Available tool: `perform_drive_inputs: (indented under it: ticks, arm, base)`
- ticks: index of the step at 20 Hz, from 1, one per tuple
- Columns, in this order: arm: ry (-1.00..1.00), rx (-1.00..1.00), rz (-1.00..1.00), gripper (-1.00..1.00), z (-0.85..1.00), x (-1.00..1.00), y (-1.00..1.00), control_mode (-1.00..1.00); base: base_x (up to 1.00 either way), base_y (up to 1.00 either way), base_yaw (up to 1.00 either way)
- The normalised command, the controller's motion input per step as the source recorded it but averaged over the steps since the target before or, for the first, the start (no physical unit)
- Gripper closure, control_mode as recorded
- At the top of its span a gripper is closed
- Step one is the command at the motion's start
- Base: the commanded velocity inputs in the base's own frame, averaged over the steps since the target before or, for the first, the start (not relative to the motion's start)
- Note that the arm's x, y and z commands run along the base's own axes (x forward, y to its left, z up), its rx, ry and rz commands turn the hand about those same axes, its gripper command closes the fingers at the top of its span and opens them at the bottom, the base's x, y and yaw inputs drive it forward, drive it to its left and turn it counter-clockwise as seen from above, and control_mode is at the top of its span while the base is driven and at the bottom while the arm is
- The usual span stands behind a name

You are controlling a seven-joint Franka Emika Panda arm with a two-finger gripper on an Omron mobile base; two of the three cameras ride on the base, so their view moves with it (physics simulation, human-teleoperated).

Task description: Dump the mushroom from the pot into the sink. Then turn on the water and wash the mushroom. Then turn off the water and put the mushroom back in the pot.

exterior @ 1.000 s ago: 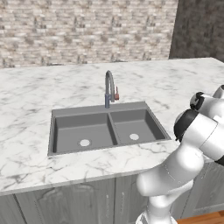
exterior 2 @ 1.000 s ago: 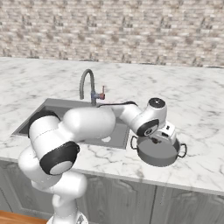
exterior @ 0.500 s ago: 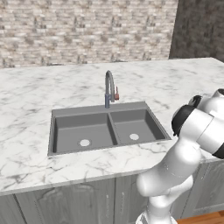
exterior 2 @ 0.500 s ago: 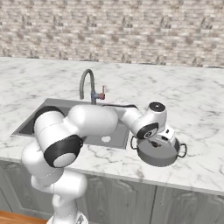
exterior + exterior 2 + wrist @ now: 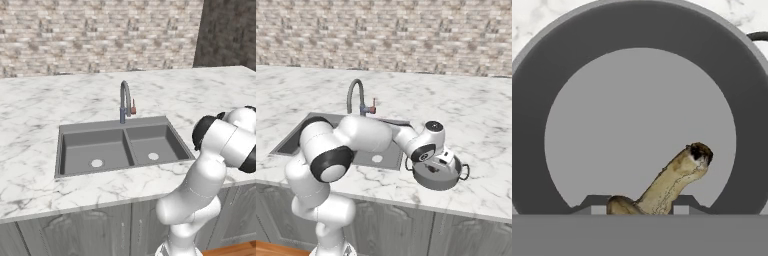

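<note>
Marble counter (image 5: pixel 486 125) runs beneath a pale stone-brick wall (image 5: pixel 406 35) in a simulated kitchen, where the robot's gripper (image 5: pixel 442 161) reaches into the pot (image 5: pixel 438 179) standing on the worktop just right of the sink (image 5: pixel 120 147). Seen along the hand, the pot's flat round bottom lies directly ahead, and the mushroom (image 5: pixel 674 182), a tan stalk with a dark end, slants up between the two dark fingertips (image 5: pixel 594 202). The fingers sit partly apart on either side of its lower end, and appear to be pinching it, though how firmly cannot be told. The pot sits upright on the counter with one loop handle toward the sink and the other away from it, which suggests the mushroom is being lowered back in by hand. Both sink basins lie bare, each with its light drain, and no water can be seen at the curved faucet (image 5: pixel 125 100), whose small reddish lever (image 5: pixel 133 108) stands at its side, so the washing is already over. The arm arcs low across the counter's front edge so the hand can point down into the pot. No brand, label or writing can be read anywhere
</note>
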Motion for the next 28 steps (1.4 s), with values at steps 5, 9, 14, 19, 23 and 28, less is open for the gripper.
perform_drive_inputs:
  ticks: [5, 9, 14, 19, 23, 28]
  arm:
    - [0.03, 0.0, 0.0, 1.0, -0.17, 0.11, 0.0, -1.0]
    - [0.04, 0.0, 0.0, 1.0, -0.2, 0.12, 0.0, -1.0]
    - [0.05, 0.0, 0.0, -1.0, -0.21, 0.13, 0.0, -1.0]
    - [0.03, 0.0, 0.0, -1.0, -0.08, 0.03, -0.02, -1.0]
    - [0.0, 0.0, 0.0, -1.0, 0.0, 0.0, -0.03, -1.0]
    - [0.0, 0.0, 0.0, -1.0, 0.0, 0.0, 0.0, -1.0]
  base:
    - [0.0, 0.0, 0.0]
    - [0.0, 0.0, 0.0]
    - [0.0, 0.0, 0.0]
    - [0.0, 0.0, 0.0]
    - [0.0, 0.0, 0.0]
    - [0.0, 0.0, 0.0]
